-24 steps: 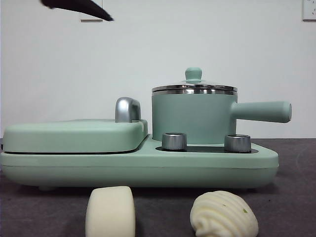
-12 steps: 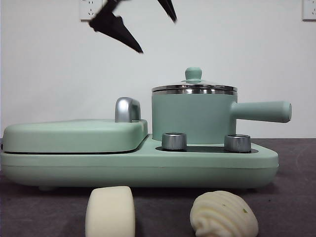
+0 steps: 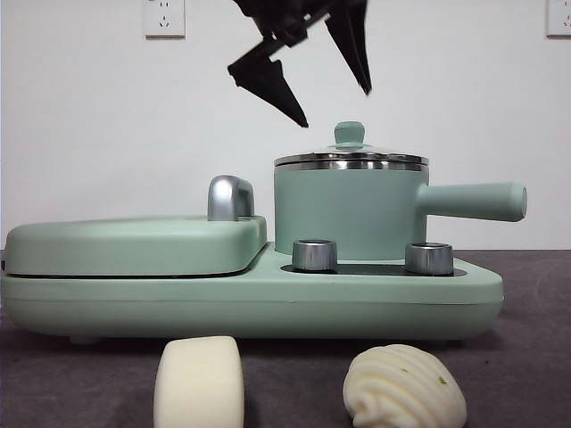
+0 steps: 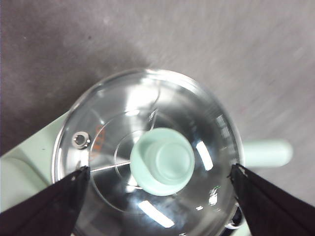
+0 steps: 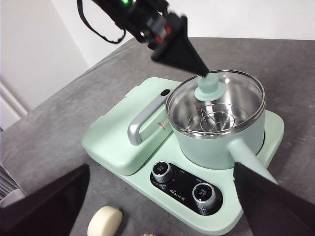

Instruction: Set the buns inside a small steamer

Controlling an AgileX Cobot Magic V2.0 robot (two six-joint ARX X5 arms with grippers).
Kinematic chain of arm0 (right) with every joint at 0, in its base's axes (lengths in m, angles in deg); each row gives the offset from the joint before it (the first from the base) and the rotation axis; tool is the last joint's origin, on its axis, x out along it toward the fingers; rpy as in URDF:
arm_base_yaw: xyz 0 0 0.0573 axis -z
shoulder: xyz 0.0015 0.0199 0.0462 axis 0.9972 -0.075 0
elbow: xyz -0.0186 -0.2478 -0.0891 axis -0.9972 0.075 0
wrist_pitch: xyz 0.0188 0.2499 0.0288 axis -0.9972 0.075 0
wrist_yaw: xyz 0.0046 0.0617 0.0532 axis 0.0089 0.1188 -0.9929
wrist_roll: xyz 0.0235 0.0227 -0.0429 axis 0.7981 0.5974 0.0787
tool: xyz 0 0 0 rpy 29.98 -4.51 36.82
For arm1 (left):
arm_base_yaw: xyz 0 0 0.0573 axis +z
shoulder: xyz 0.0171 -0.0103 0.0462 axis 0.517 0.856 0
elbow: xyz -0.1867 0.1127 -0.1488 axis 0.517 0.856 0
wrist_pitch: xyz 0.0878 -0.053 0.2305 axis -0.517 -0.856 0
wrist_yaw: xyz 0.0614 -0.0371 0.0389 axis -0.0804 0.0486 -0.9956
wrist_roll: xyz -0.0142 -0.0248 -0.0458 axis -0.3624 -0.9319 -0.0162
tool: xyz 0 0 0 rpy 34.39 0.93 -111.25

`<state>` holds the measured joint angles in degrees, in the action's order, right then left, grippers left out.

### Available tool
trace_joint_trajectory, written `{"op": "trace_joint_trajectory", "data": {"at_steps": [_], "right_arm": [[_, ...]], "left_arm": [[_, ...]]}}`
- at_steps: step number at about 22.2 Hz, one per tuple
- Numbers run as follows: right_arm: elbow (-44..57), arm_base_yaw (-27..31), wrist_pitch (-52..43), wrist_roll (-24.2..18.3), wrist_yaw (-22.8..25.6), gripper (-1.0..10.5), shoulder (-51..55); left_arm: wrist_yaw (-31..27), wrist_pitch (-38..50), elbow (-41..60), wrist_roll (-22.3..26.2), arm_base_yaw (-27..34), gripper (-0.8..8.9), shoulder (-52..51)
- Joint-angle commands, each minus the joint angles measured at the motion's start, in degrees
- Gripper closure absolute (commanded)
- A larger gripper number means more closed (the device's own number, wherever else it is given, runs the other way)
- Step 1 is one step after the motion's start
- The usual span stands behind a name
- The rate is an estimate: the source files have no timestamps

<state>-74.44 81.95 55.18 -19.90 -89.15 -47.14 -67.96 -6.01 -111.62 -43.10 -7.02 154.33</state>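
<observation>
1. The left gripper (image 3: 335, 105) is hung just above the small steamer (image 3: 350, 212), jaws spread wide, with the lid's green knob (image 4: 162, 161) seen centred between them and nothing gripped.
2. The right gripper (image 5: 157, 196) is held back and high, jaws also spread apart.
3. Both buns, the smooth bun (image 3: 199, 382) and the ridged bun (image 3: 405, 388), are left on the counter (image 3: 526, 357), well below the left jaws, in front of the appliance.
</observation>
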Motion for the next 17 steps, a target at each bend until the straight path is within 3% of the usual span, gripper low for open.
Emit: {"op": "trace_joint_trajectory", "data": {"at_steps": [1,12,17], "right_arm": [[-0.74,-0.24,-0.44,0.55,-0.02,4.8,-0.17],[-0.74,-0.24,-0.44,0.59,-0.04,4.8,-0.17],[-0.74,-0.24,-0.44,0.59,-0.02,4.8,-0.17]], "left_arm": [[-3.50,0.31,-2.01,4.79,-2.23,3.48,1.31],[-5.68,0.76,-2.01,7.30,-3.96,3.56,4.74],[-5.68,1.57,-2.01,9.25,-4.26,5.10,4.74]]}}
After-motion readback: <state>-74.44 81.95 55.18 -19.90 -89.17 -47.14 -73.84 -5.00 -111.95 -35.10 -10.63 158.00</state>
